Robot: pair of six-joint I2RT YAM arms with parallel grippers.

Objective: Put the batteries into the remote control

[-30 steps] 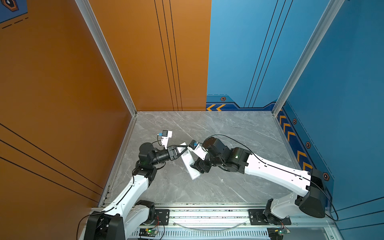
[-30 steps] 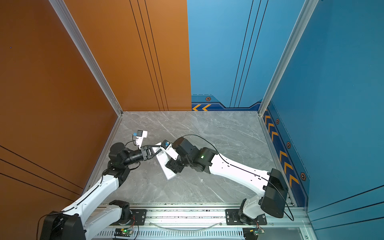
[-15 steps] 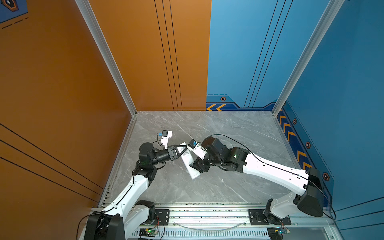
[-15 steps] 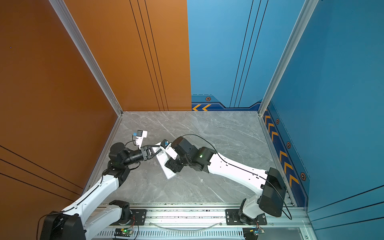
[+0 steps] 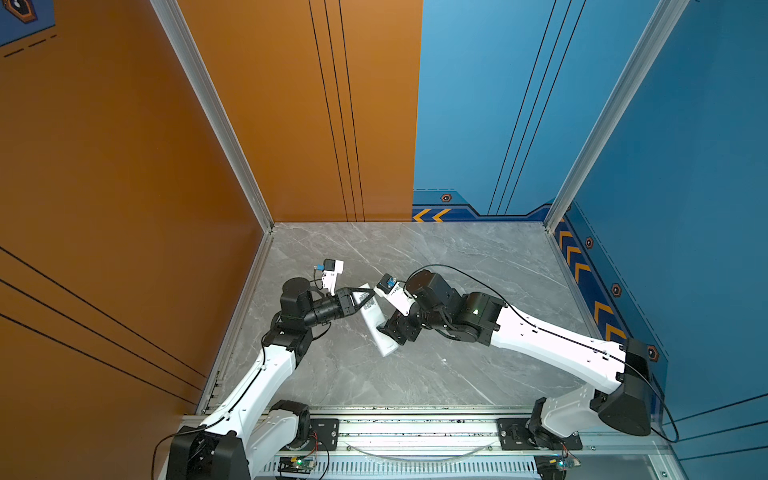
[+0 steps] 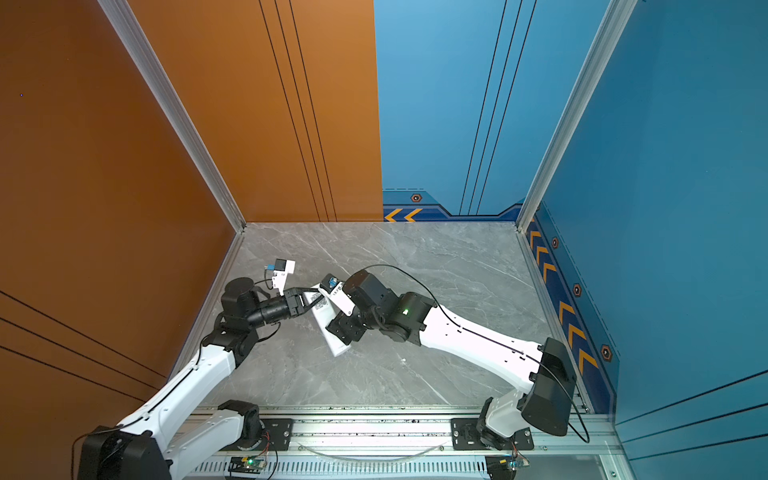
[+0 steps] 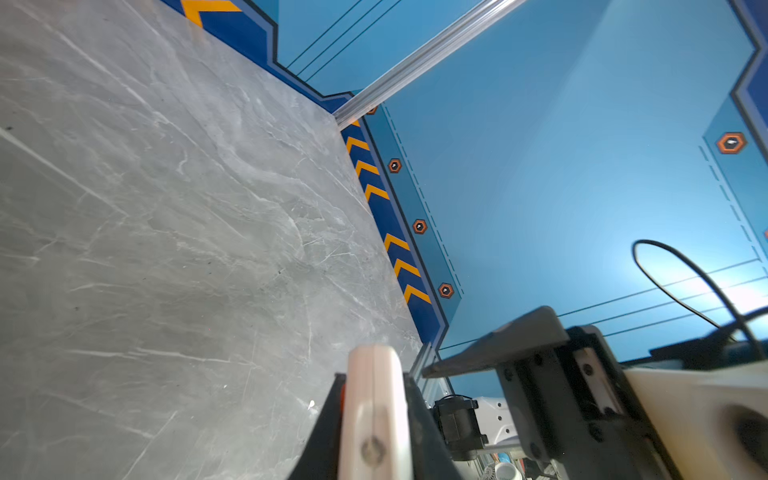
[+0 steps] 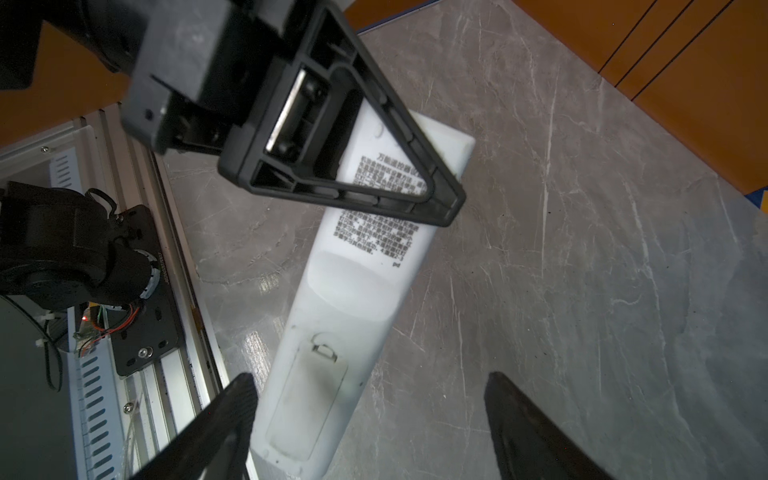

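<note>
Underneath both hands, a smooth grey marble-veined tabletop [image 5: 457, 270], polished enough to throw reflections. Held aloft and tilted, a slim white matte-plastic remote control [image 8: 353, 291], plain back up, with a block of small black print near the end pinched by the black skeletal left gripper [image 8: 449, 208]; clamped firmly across that end, seen edge-on between its fingers from the left wrist. At the opposite end, the black right gripper [image 8: 370, 382]: spread wider than a moment ago, holding nothing, one finger just beside the remote's edge, the other well clear. Judged as a fresh release, leaving the remote to the left grip alone and freeing the right hand for the next fetch or press. Between the parted right fingers, a flat rounded-rectangle battery cover [image 8: 307, 399], slightly smudged, seemingly seated flush with its small latch tab toward the left gripper. No batteries anywhere in sight; whether already inside, impossible to tell.
</note>
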